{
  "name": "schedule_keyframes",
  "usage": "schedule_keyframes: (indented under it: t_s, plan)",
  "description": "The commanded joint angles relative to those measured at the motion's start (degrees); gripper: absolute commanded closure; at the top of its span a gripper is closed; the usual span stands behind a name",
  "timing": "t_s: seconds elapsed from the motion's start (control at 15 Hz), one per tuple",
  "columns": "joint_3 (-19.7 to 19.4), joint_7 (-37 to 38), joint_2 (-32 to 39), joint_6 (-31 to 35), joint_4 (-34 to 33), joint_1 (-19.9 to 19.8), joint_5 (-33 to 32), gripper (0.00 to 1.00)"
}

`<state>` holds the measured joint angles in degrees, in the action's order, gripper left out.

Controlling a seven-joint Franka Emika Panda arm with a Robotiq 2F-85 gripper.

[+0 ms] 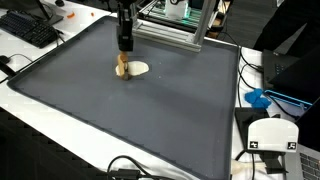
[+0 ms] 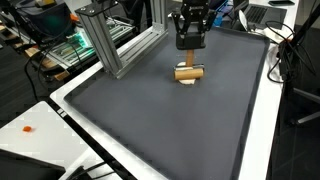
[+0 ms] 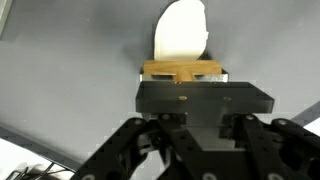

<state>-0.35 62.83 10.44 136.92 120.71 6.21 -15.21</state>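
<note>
Wrist view shows the jaws holding wooden roller [image 3: 183,71] above cream disc [image 3: 181,32].

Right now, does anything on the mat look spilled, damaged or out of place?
Nothing stands out. The small tan wooden roller is held in the gripper's jaws, above the cream oval piece on the dark grey mat; no spill or damage shows.

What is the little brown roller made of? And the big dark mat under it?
The roller looks like bare wood: light tan, matte, with rounded sides. The mat may be rubber or soft plastic: dark grey, dull, with a raised rim.
</note>
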Motion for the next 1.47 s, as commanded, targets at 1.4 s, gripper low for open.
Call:
schedule_keyframes:
  t_s: [1.4]
  plan:
    - [2.4, -20.0, -4.0, -13.3, 1.2, -0.5, 14.8, 0.78]
